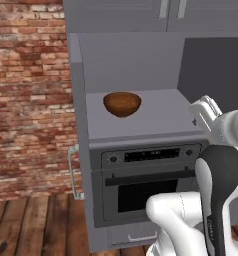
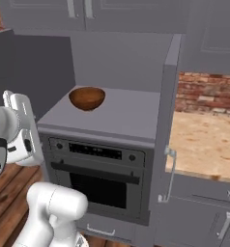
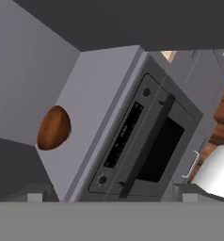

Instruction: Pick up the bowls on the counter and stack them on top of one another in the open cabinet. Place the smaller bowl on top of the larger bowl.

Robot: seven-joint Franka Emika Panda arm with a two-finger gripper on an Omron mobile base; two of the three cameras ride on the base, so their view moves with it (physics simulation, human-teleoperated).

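Risk is concentrated now on the second half of the job, because the larger bowl (image 1: 122,104) is seen upright on the grey shelf of the open cabinet (image 1: 141,122), just left of centre in the left base view and left of centre in the right base view, while the smaller bowl cannot be made out anywhere on the stretch of counter (image 2: 208,140) shown at the right of the right base view. The gripper (image 3: 111,194) is held off from the shelf, its jaws spread wide apart with nothing between them, the two fingertips (image 3: 35,194) being glimpsed low in the hand view with the oven (image 3: 142,141) tilted across the middle. A wrong turn could be taken if the pale bowl is searched for from this stance, since the cabinet's side wall and the door handle (image 2: 169,176) stand between shelf and counter and could be clipped by a wide swing. The brown bowl sits towards the shelf's left rear, so a careless return could see it nudged, or the small bowl dropped on its rim rather than nested inside.
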